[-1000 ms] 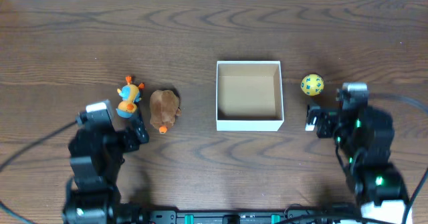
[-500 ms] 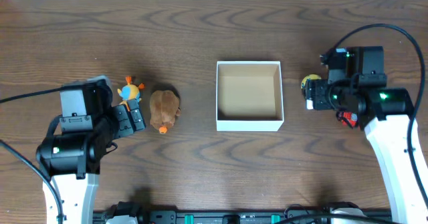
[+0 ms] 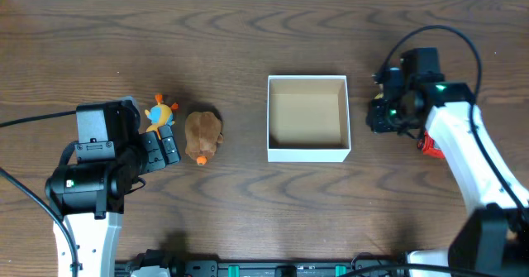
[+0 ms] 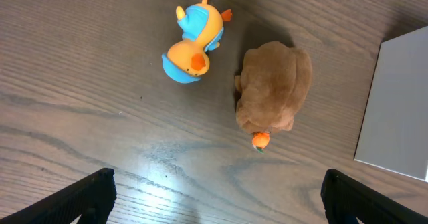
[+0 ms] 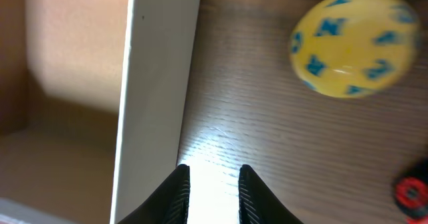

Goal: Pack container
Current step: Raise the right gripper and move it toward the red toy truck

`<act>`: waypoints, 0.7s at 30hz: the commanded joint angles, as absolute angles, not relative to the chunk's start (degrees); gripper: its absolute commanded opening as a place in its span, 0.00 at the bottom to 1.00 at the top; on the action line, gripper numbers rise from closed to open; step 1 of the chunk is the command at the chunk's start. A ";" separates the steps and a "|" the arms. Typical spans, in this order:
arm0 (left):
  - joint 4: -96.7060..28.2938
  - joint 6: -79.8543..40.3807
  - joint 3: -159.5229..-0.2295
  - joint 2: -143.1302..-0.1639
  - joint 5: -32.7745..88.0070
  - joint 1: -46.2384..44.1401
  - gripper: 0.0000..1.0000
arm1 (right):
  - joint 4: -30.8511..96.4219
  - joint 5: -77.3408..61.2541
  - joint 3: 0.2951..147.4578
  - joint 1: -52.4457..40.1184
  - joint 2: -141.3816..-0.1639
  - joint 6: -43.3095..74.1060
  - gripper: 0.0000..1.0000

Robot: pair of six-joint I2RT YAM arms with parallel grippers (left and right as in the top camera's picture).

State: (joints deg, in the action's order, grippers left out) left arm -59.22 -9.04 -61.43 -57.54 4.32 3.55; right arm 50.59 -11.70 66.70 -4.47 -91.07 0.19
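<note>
The container (image 5: pixel 157 83) sits by the right gripper (image 5: pixel 212 170)

Its white wall is just left of the fingers (image 5: pixel 170 200), which are close together and hold nothing. A yellow ball (image 5: pixel 351 43) lies ahead, to the right. The left gripper (image 4: pixel 217 177) is wide open behind a duck (image 4: pixel 192 43) and a brown toy (image 4: pixel 274 87).

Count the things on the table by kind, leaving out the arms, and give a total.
Toy animals: 2, the orange-and-blue duck and the brown animal
Balls: 1, the yellow ball
Boxes: 1, the container
Other things: 1, the small red-and-black object
Total: 5
</note>
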 commanded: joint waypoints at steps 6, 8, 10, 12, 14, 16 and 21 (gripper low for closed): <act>-59.51 -9.32 -62.39 -57.60 4.54 3.57 0.98 | 45.93 -11.84 67.79 -10.31 -96.66 0.40 0.28; -59.51 -9.32 -62.39 -57.60 4.54 3.57 0.98 | 44.34 -11.84 67.79 -11.44 -96.90 0.40 0.29; -59.51 -9.32 -62.39 -57.60 4.51 3.57 0.98 | 42.78 -11.84 67.79 -12.45 -96.92 0.40 0.29; -59.51 -9.32 -62.39 -57.60 4.51 3.57 0.98 | 41.41 -11.84 67.79 -13.43 -96.92 0.40 0.30; -59.53 -9.30 -62.39 -57.60 4.51 3.57 0.98 | 40.73 -11.84 67.79 -14.22 -96.92 0.43 0.31; -59.53 -9.32 -62.39 -57.60 4.51 3.57 0.98 | 40.40 -11.81 67.79 -14.70 -96.92 0.82 0.31; -59.51 -9.32 -62.39 -57.60 4.54 3.57 0.98 | 40.16 -11.79 67.79 -14.74 -96.92 1.69 0.31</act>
